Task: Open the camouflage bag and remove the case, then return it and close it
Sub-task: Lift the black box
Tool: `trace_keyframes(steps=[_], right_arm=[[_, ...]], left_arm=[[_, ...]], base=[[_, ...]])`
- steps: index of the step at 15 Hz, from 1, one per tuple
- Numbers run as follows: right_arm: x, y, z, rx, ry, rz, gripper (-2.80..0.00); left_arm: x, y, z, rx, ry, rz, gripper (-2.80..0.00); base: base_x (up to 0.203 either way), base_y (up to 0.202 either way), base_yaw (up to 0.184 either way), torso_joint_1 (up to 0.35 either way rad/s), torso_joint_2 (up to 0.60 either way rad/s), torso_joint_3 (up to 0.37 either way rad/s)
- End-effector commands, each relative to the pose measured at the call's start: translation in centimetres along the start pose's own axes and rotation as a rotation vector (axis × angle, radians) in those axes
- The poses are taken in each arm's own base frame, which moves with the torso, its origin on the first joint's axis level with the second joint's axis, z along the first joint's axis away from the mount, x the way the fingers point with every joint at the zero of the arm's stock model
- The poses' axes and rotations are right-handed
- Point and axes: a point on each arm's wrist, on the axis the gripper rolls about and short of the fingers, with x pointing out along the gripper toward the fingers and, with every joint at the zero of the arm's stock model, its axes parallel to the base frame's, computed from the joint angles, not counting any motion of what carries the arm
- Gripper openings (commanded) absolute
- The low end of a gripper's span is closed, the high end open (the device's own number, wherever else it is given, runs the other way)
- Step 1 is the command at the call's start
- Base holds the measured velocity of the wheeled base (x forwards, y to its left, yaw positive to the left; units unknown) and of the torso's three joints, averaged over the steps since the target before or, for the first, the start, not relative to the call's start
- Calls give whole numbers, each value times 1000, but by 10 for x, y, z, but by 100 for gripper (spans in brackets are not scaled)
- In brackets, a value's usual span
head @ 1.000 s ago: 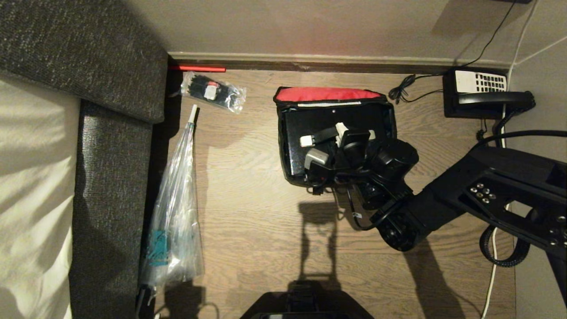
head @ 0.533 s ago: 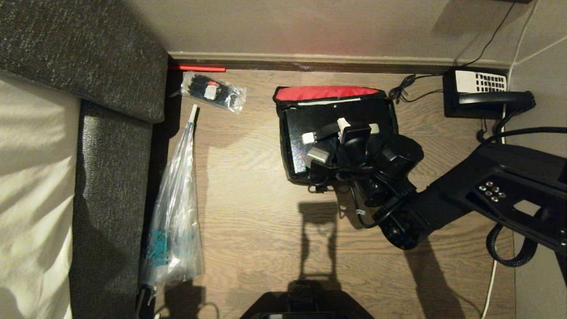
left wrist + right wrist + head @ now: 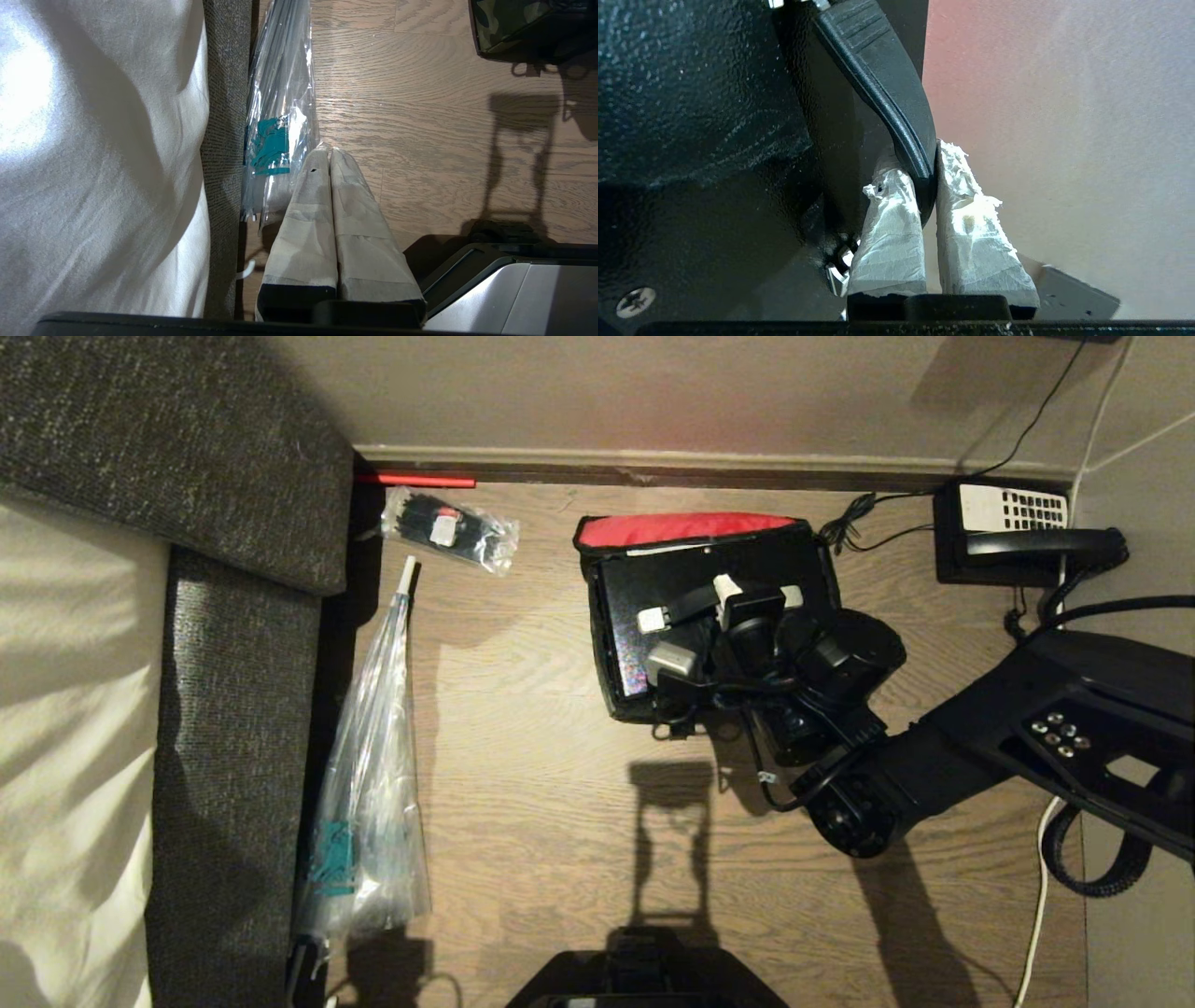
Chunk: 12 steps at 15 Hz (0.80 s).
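Bag of camouflage fabric lies open; I have the right gripper clenched on the flat black case's strap handle; return and closing remain.

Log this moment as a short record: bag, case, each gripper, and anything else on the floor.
bag: boxy camouflage fabric bag on the wood floor by the wall, lid open, red lining showing
case: flat black rectangular case at the bag's opening
handle: black strap handle with white tabs
right gripper: jaws shut on the handle, over the case
left gripper: jaws shut, empty, parked beside the long clear plastic sleeve
other: black telephone with white keypad in the corner; small plastic packet near the skirting
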Motion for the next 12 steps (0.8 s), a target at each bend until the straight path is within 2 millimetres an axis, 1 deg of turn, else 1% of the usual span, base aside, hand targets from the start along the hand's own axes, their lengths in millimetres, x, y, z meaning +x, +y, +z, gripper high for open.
trace_keyframes(steps=[1, 3, 6, 12], right_arm=[[0, -9, -3, -5, 11, -23, -280], [-1, -15, -4, -3, 10, -33, -280], [-6, -20, 2, -3, -4, -34, -280], [-12, -46, -4, -3, 2, -74, -280]], left_arm=[[0, 0, 0, -1, 0, 0, -280], [0, 0, 0, 0, 0, 0, -280], [0, 0, 0, 0, 0, 0, -280], [0, 0, 0, 0, 0, 0, -280]], base=[[0, 0, 0, 0, 0, 0], [0, 0, 0, 0, 0, 0], [0, 0, 0, 0, 0, 0], [0, 0, 0, 0, 0, 0]])
